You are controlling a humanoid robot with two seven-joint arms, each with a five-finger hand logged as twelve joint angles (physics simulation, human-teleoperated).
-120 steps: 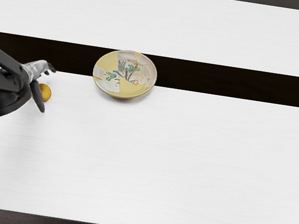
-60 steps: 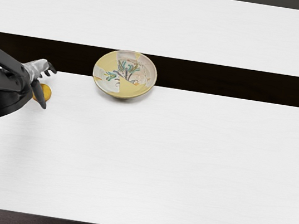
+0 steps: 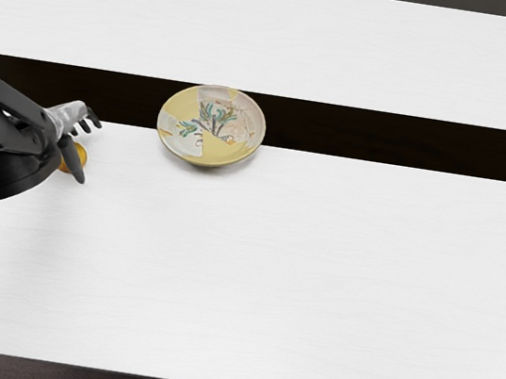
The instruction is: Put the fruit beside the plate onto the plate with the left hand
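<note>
— Where the fruit is concerned, what can be made out?

— A small orange fruit (image 3: 80, 154) is seen lying on the white table (image 3: 316, 275), near its left side. Part of it is covered by the left hand (image 3: 47, 135).

— And how is that hand held?

— It is brought in from nine o'clock and set over the fruit. The fingers (image 3: 87, 120) are pointed toward about three o'clock and curled at the tips. The dark thumb (image 3: 75, 167) is laid across the fruit's near side, pointing to five o'clock. No grasp is shown, and whether the fruit is touched cannot be told.

— Where is the plate placed?

— A yellow plate (image 3: 163, 125) with a painted branch is found at two o'clock of the fruit, well apart from it, at the table's far edge against a dark band. Nothing is seen lying on it.
</note>
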